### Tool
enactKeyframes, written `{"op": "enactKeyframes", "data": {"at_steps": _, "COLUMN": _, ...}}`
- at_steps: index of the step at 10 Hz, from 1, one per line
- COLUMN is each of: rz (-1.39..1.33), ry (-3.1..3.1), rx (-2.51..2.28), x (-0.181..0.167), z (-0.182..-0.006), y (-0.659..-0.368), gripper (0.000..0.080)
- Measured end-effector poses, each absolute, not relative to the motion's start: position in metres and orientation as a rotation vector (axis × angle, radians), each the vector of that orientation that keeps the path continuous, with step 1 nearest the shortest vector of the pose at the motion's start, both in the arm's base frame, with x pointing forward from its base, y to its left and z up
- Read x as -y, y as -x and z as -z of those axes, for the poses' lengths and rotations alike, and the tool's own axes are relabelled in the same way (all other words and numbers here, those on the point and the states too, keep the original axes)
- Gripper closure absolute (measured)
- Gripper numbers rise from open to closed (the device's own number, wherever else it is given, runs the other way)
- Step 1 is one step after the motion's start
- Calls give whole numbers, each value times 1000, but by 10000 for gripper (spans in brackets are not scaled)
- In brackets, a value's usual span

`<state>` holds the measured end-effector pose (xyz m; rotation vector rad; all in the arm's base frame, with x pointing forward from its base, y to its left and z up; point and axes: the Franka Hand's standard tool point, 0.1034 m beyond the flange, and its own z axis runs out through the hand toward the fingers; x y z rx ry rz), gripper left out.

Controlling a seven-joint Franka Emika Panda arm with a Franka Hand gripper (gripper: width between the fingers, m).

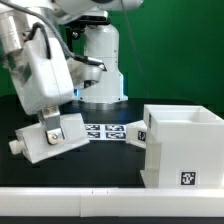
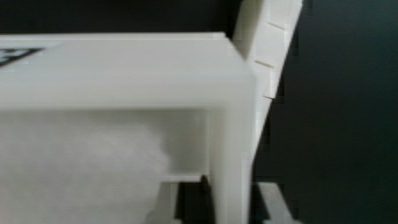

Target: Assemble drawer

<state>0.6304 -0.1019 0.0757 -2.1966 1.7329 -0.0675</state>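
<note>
My gripper (image 1: 52, 122) is shut on a wall of a small white drawer tray (image 1: 48, 140) and holds it tilted just above the black table at the exterior view's left. In the wrist view the tray (image 2: 125, 90) fills most of the picture. Its thin wall (image 2: 231, 150) runs down between my fingertips, where my gripper (image 2: 233, 198) grips it. The large hollow white box casing (image 1: 182, 145) stands at the exterior view's right, open side up, with a square tag on its front. A second small tagged white part (image 1: 137, 130) lies against the casing's left side.
The marker board (image 1: 103, 131) lies flat on the table between the held tray and the casing. The robot's white base (image 1: 100, 65) stands behind it. A long white bar (image 1: 110, 205) runs along the table's front edge.
</note>
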Motion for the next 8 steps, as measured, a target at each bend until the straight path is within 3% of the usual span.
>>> {"op": "enactKeyframes", "data": {"at_steps": 3, "rz": 126, "ry": 2053, "rx": -1884, "x": 108, "z": -55, "y": -625, "gripper": 768}}
{"op": "enactKeyframes", "data": {"at_steps": 5, "rz": 142, "ry": 2096, "rx": -1881, "x": 121, "z": -42, "y": -605, "gripper": 768}}
{"op": "enactKeyframes", "data": {"at_steps": 8, "rz": 175, "ry": 2126, "rx": -1864, "x": 127, "z": -40, "y": -604, "gripper": 768}}
